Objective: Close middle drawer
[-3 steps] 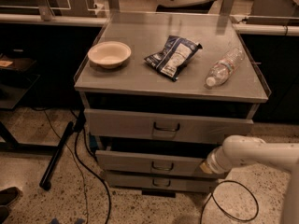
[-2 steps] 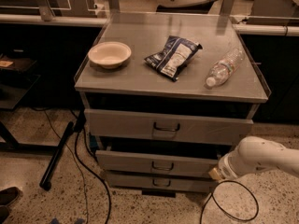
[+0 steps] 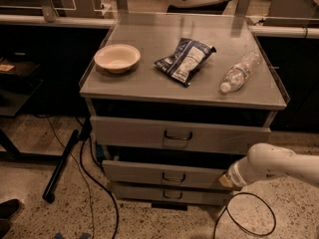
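Observation:
The middle drawer (image 3: 149, 172) is the medium grey front with a small dark loop handle, below the tall top drawer front (image 3: 139, 132) and above the slim bottom drawer front (image 3: 144, 192). A dark gap shows above it, and it stands out a little from the cabinet. My gripper (image 3: 227, 180) is at the end of the white arm (image 3: 269, 164), which comes in from the right. It sits at the right end of the middle drawer front, close to or touching it.
On the cabinet top (image 3: 149, 83) lie a cream bowl (image 3: 117, 58), a dark snack bag (image 3: 184, 59) and a clear plastic bottle (image 3: 240, 71). The top drawer also stands out. Cables (image 3: 87, 178) and a black bar (image 3: 60, 166) lie on the floor at the left. A cable loop (image 3: 244, 218) lies below the arm.
The white arm has shifted a little along the middle drawer's right end. The drawer fronts look unchanged.

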### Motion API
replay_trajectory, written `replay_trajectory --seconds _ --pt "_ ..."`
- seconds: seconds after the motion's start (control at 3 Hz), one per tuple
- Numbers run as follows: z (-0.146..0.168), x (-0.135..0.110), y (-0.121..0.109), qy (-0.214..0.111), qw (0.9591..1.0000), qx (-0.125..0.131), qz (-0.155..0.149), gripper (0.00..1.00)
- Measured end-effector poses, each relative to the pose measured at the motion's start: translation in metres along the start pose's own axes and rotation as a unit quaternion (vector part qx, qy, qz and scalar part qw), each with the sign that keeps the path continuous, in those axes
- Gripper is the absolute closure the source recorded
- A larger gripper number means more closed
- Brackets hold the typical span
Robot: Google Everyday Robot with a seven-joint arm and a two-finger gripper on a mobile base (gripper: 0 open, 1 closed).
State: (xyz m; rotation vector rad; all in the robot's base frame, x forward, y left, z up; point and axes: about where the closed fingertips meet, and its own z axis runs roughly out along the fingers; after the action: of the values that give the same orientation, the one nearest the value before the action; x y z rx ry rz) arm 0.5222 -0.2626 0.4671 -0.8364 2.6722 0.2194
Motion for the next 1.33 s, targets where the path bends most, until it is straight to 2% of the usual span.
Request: replay_trajectory --seconds 0.67,1.33 --pt "0.021 -0.030 -0.038 -0.012 0.9984 0.055 0.000 1.00" --pt "0.023 -0.030 -0.041 -0.009 0.9981 0.060 -0.003 1.00"
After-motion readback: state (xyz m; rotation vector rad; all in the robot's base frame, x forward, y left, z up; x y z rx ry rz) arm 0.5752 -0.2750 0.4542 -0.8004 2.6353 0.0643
